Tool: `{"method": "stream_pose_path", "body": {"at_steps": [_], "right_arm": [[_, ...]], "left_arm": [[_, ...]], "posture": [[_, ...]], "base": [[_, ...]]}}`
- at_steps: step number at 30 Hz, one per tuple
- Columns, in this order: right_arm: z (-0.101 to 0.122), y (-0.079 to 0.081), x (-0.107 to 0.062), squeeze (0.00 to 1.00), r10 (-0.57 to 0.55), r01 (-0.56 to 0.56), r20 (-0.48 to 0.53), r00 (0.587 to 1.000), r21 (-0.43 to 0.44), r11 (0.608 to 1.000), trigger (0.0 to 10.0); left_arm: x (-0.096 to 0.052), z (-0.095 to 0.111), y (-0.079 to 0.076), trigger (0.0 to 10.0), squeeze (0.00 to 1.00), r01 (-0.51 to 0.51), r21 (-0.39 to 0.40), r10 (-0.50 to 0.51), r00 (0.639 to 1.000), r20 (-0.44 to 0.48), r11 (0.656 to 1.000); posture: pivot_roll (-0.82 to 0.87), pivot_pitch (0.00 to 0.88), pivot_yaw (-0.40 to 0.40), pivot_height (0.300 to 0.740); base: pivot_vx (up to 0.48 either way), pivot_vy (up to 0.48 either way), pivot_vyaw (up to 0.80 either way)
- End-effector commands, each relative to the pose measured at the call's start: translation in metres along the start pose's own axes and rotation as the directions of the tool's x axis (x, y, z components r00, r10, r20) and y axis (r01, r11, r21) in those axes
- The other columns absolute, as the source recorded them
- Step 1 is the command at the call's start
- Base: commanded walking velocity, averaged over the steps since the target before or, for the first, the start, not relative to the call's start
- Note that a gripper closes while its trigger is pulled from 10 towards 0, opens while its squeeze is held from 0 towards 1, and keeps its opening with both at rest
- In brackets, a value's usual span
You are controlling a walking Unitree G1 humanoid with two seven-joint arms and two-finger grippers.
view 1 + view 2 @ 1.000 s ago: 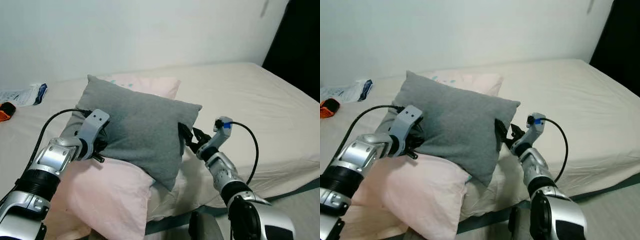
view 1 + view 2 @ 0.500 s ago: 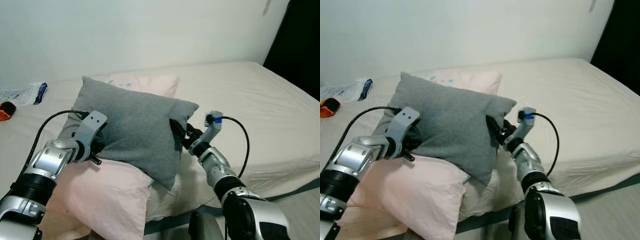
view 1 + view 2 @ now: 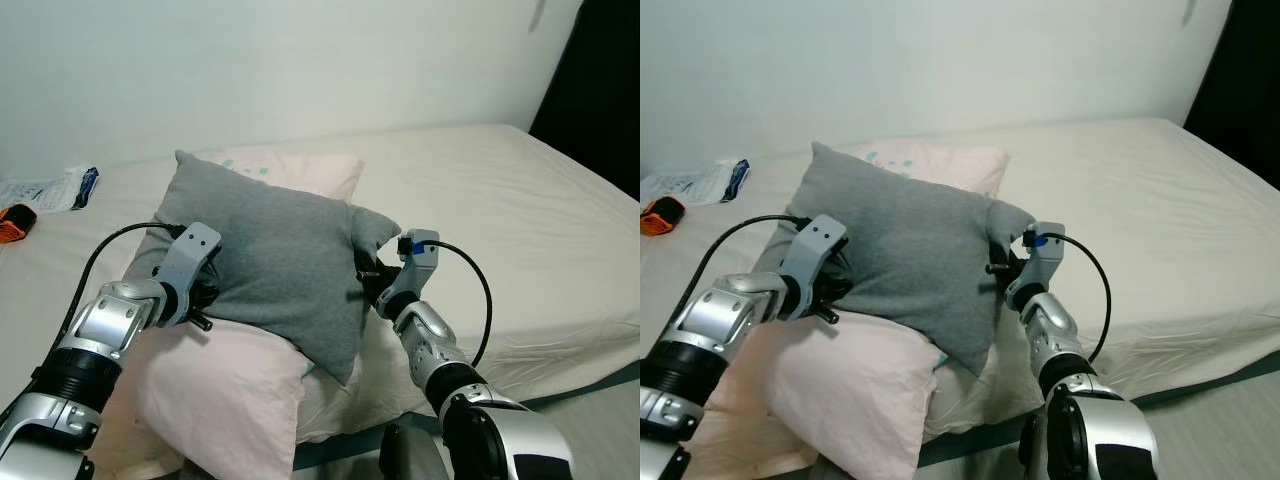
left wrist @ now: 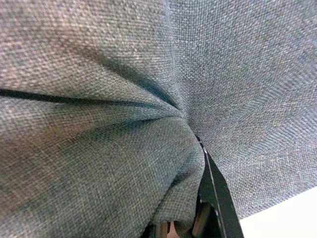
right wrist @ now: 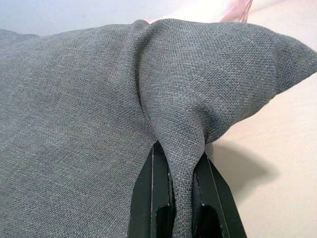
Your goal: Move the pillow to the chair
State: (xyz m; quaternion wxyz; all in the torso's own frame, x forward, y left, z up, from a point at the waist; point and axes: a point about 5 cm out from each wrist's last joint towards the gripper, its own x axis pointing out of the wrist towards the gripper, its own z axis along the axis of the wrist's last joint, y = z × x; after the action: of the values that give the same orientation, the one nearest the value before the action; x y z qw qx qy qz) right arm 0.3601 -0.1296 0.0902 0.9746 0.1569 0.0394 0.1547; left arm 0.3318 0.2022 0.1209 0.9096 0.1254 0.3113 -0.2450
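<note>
Head stereo overlooking bed point(image 3: 520, 190); wrist cameras tight against pillow point(image 5: 99, 99).

1. The grey pillow point(image 3: 280, 260) is matt woven cloth; its coarse, slightly rough weave shows plainly in both wrist views
2. The pink pillow point(image 3: 215, 385) under it is smooth, soft cloth with a faint sheen
3. The bed point(image 3: 520, 210) has a cream sheet, matt and lightly creased
4. The left gripper point(image 3: 205, 290) and right gripper point(image 5: 181, 198) have smooth black plastic fingers point(image 5: 153, 193); the arms are glossy silver metal
5. The wall point(image 3: 250, 60) is flat and matt
6. The packet point(image 3: 50, 188) looks like shiny plastic
</note>
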Motion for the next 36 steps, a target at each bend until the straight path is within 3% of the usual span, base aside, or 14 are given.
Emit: {"method": "stream_pose_path", "body": {"at_steps": [1,8,10,13,18,19,22,23,25,26,29,31,32,36], "right_arm": [[-0.007,0.003,-0.001,0.0,0.009,-0.009,-0.03,1.0,-0.019,1.0,0.0],[0.007,0.006,0.001,0.0,0.019,-0.01,0.059,0.998,-0.143,0.99,0.0],[0.011,0.007,0.0,0.0,0.02,0.0,0.086,0.996,-0.225,0.974,0.0],[0.009,0.015,-0.016,0.0,0.117,-0.027,0.173,0.978,-0.45,0.893,0.0],[0.008,0.017,-0.021,0.0,0.15,-0.036,0.188,0.971,-0.504,0.863,0.0],[0.007,0.016,-0.026,0.0,0.147,-0.017,0.206,0.968,-0.525,0.851,0.0],[0.008,0.012,-0.028,0.0,0.123,0.017,0.219,0.968,-0.544,0.839,0.0],[0.011,0.007,-0.028,0.0,0.097,0.056,0.235,0.967,-0.568,0.821,0.0],[0.011,0.007,-0.028,0.0,0.097,0.056,0.235,0.967,-0.568,0.821,0.0],[0.013,0.007,-0.028,0.0,0.097,0.062,0.239,0.966,-0.579,0.813,0.0],[0.019,0.006,-0.023,0.0,0.077,0.082,0.256,0.964,-0.555,0.828,0.0],[0.016,0.007,-0.02,0.0,0.048,0.091,0.232,0.971,-0.551,0.83,0.0],[0.013,0.006,-0.019,0.0,0.024,0.097,0.207,0.978,-0.555,0.826,10.0],[0.003,0.002,-0.019,0.0,-0.029,0.099,0.145,0.989,-0.511,0.854,10.0]], "left_arm": [[0.012,-0.034,-0.015,0.0,0.0,0.079,-0.06,-0.086,0.988,-0.125,0.995],[0.021,-0.019,-0.019,0.0,0.0,-0.006,-0.161,0.025,0.993,0.114,0.987],[0.021,-0.008,-0.021,0.0,0.0,-0.039,-0.245,0.101,0.964,0.244,0.969],[0.014,-0.002,-0.036,0.0,0.0,-0.152,-0.477,0.385,0.812,0.439,0.866],[0.011,-0.003,-0.04,0.0,0.0,-0.19,-0.532,0.461,0.77,0.44,0.825],[0.007,-0.002,-0.043,1.8,0.0,-0.221,-0.562,0.515,0.734,0.441,0.797],[0.004,0.001,-0.046,2.9,0.0,-0.243,-0.573,0.548,0.704,0.451,0.783],[-0.001,0.01,-0.051,4.9,0.0,-0.204,-0.629,0.586,0.647,0.488,0.75],[-0.001,0.01,-0.051,4.9,0.0,-0.204,-0.629,0.586,0.647,0.488,0.75],[-0.002,0.013,-0.052,6.8,0.0,-0.177,-0.655,0.596,0.628,0.5,0.735],[0.002,0.02,-0.056,9.5,0.0,-0.166,-0.668,0.605,0.616,0.503,0.725],[0.005,0.021,-0.059,10.0,0.0,-0.173,-0.7,0.633,0.611,0.476,0.693],[0.006,0.021,-0.06,10.0,0.0,-0.173,-0.71,0.641,0.609,0.467,0.683],[0.011,0.019,-0.063,10.0,0.0,-0.19,-0.689,0.619,0.644,0.45,0.7]], "posture": [[0.23,0.001,-0.023,0.558],[0.13,0.0,-0.053,0.558],[0.1,0.0,-0.068,0.558],[0.06,0.0,-0.093,0.558],[0.05,0.0,-0.094,0.558],[0.05,0.0,-0.096,0.558],[0.03,0.0,-0.095,0.558],[0.03,0.0,-0.091,0.558],[0.03,0.0,-0.091,0.558],[0.03,0.0,-0.091,0.558],[0.03,0.0,-0.101,0.558],[0.03,0.0,-0.101,0.558],[0.04,0.0,-0.102,0.558],[0.05,0.0,-0.109,0.558]], "base": [[0.0,0.0,0.0],[0.0,0.0,0.0],[0.0,0.0,0.0],[0.0,0.0,0.0],[0.0,0.0,0.0],[0.0,0.0,0.0],[0.0,0.0,0.0],[0.0,0.0,0.0],[0.0,0.0,0.0],[0.0,0.0,0.0],[0.0,0.0,0.0],[0.0,0.0,0.0],[0.0,0.0,0.0],[0.0,0.0,0.0]]}}
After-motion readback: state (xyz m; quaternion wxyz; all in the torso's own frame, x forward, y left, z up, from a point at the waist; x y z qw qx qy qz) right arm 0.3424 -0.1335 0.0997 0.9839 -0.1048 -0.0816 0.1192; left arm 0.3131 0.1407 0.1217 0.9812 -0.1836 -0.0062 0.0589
